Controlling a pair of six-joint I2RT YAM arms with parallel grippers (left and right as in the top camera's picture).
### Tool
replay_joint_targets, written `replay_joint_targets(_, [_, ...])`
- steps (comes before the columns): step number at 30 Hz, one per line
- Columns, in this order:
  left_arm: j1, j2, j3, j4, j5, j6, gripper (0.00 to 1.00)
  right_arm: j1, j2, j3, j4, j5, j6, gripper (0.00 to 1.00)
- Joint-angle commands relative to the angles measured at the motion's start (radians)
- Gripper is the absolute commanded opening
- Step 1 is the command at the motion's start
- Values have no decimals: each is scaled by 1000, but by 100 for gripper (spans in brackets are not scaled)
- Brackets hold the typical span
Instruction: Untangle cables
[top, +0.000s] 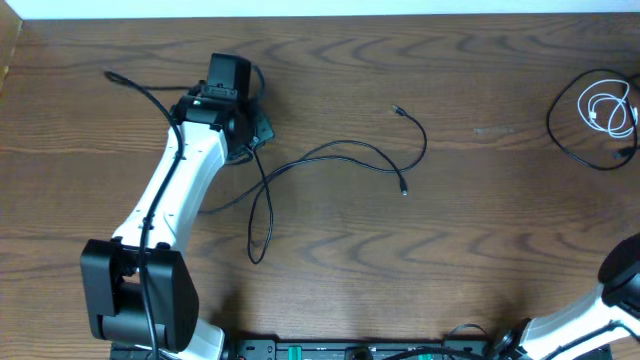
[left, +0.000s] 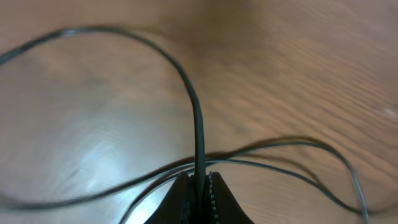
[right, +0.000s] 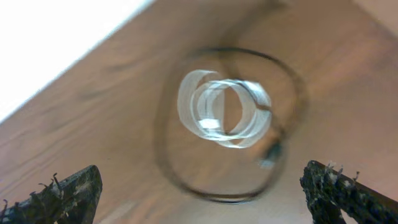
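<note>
Left gripper (left: 199, 183): clamped shut on the black cable (left: 197, 118), pinched right at the fingertips. The cable leaves the jaws straight ahead, then arcs off to the gripper's left. The wrist view is soft, so I can't tell how deep the bite is.

Just past the fingertips a few more thin black strands lie across the tabletop (left: 298, 74), running side to side. I can't tell which passes over which.

Further out, on overhead, the rest of the black cable trails away from the left gripper in a narrow hairpin and a wide arc. Its small plug ends (top: 404, 190) sit well clear of the gripper.

Right gripper (right: 200, 171): jaws wide apart, holding nothing, hanging over the white cable (right: 221, 109). The white cable lies in a tight multi-turn coil straight ahead between the fingers, ringed by a dark loop (right: 296, 93). The loop goes around the coil. Whether the two touch I can't say because of the blur. This group is well apart from the left gripper's tangle.

Handling, my read:
- Both cords are thin, light and limp, with no push stiffness, so only pulling works.
- They should slide easily on the smooth wood and drag neighbouring strands along at crossings.
- The white coil looks set and will probably lift as one bundle.
- I'd take hold near a plug end or just beside a crossing, not mid-loop.
- I'd pull slowly, since a thin jacket can slip through a fingertip pinch.
</note>
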Motion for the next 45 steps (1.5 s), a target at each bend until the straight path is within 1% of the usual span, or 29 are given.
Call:
replay_joint_targets(1, [-39, -4, 11, 51, 174, 233, 7, 49, -70, 28, -16, -225, -98, 99])
replay_joint_targets(3, [-68, -12, 30, 83, 206, 259, 8, 82, -78, 28, -25, -242, -98, 99])
replay_joint_targets(7, [-157, -28, 39, 148, 208, 263, 7, 153, -75, 27, -47, -229, -98, 99])
replay_joint_targets(15, [-309, -22, 32, 152, 204, 262, 8, 212, -71, 26, -51, -226, -98, 99])
replay_joint_targets(16, [-325, -19, 32, 153, 204, 262, 11, 215, -71, 26, -55, -226, -98, 99])
replay_joint_targets(18, [-357, -15, 32, 160, 204, 263, 24, 221, -69, 26, -62, -226, -98, 99])
replay_joint_targets(20, [-383, -14, 32, 166, 187, 263, 45, 225, -68, 24, -66, -226, -98, 99])
replay_joint_targets(21, [-393, -14, 32, 167, 156, 263, 61, 228, -68, 23, -69, -226, -98, 99])
replay_joint_targets(23, [-400, -16, 33, 171, 80, 263, 72, 234, -68, 20, -74, -227, -98, 99])
replay_joint_targets(24, [-400, -17, 37, 171, 51, 262, 75, 239, -68, 18, -76, -227, -98, 99])
replay_joint_targets(27, [-380, -35, 57, 166, 31, 262, 79, 261, -62, 16, -77, -227, -98, 99])
replay_joint_targets(30, [-335, -74, 83, 158, 31, 257, 81, 309, -50, 13, -85, -227, -123, 99])
replay_joint_targets(32, [-294, -109, 90, 154, 31, 226, 82, 351, -43, 2, -88, -227, -152, 99])
replay_joint_targets(35, [-213, -167, 90, 130, 31, 155, 82, 432, -28, -18, -95, -227, -214, 99])
replay_joint_targets(38, [-113, -215, 90, 71, 31, 96, 82, 520, 5, -20, -118, -226, -289, 99])
replay_joint_targets(42, [6, -248, 90, -13, 32, 86, 82, 647, 67, -21, -140, -201, -373, 99])
replay_joint_targets(45, [68, -252, 90, -63, 32, 86, 82, 742, 117, -21, -137, -156, -416, 99])
